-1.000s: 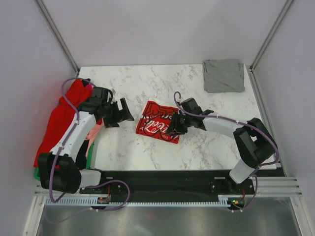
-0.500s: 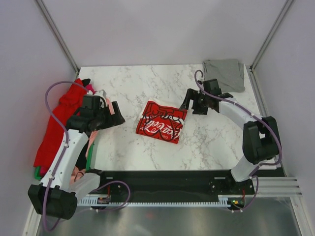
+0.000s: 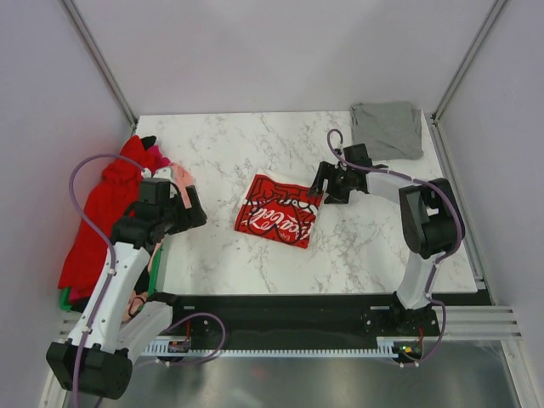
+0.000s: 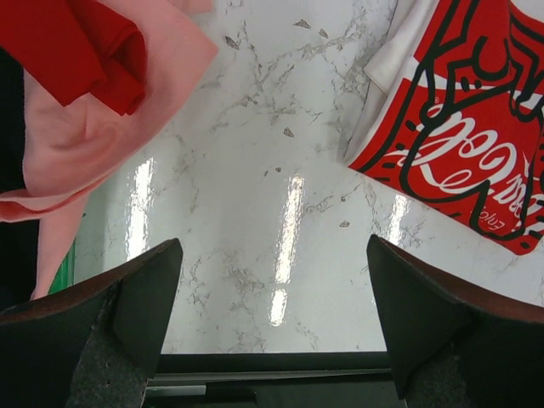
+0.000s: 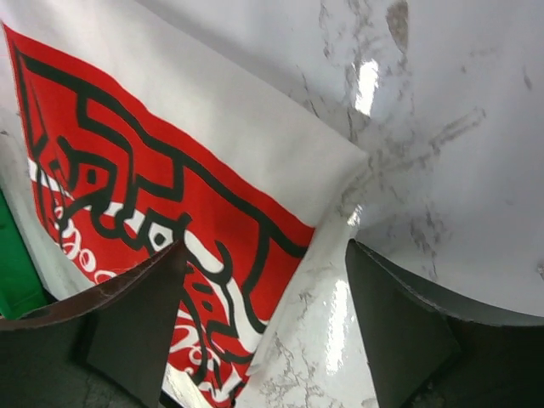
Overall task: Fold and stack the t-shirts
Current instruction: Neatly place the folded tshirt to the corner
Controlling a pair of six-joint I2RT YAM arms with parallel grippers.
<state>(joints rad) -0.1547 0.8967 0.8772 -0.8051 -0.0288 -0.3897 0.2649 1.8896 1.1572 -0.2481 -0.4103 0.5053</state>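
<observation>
A folded red Coca-Cola t-shirt (image 3: 279, 212) lies mid-table; it also shows in the left wrist view (image 4: 463, 127) and the right wrist view (image 5: 161, 195). A folded grey t-shirt (image 3: 388, 130) lies at the back right corner. A heap of t-shirts (image 3: 106, 204), plain red, pink and black, lies in a green bin at the left edge. My left gripper (image 3: 194, 206) is open and empty, between the heap and the Coca-Cola shirt (image 4: 272, 297). My right gripper (image 3: 327, 184) is open and empty just above the Coca-Cola shirt's right edge (image 5: 268, 289).
The marble table (image 3: 357, 246) ends at a black rail (image 3: 280, 308) in front. Grey walls and metal posts close the sides and back. A pink shirt (image 4: 102, 119) and a red fold (image 4: 85, 47) lie left of the left gripper.
My right gripper let go of the Coca-Cola shirt, swung back toward the grey shirt, then came a little back toward the shirt. My left arm drew back toward the heap.
</observation>
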